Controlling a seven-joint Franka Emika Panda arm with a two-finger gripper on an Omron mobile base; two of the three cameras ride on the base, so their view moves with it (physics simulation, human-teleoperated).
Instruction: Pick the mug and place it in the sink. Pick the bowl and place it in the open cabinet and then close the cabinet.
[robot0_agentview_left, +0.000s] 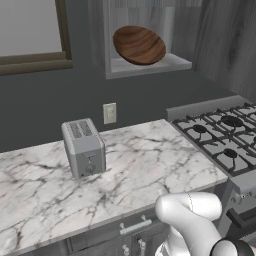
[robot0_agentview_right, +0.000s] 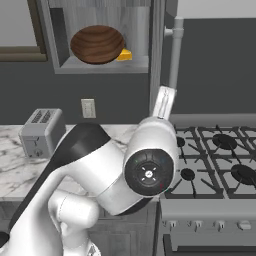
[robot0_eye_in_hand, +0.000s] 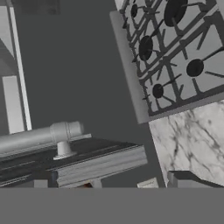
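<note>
- The gripper (robot0_eye_in_hand: 111, 186) is seen spread wide with nothing between its fingers, the silver bar handle (robot0_eye_in_hand: 41, 136) of the cabinet door just ahead of it.
- Beyond it, the stove (robot0_eye_in_hand: 175, 52) and marble counter (robot0_eye_in_hand: 192, 135) are seen.
- The bowl (robot0_agentview_left: 139, 45) is found tilted on the shelf of the open cabinet (robot0_agentview_left: 150, 67), a yellow piece (robot0_agentview_right: 125, 55) beside it.
- A toaster (robot0_agentview_left: 83, 147) stands on the counter, below an outlet (robot0_agentview_left: 109, 113).

White arm (robot0_agentview_right: 107, 170) raised, jaws wide.
</note>
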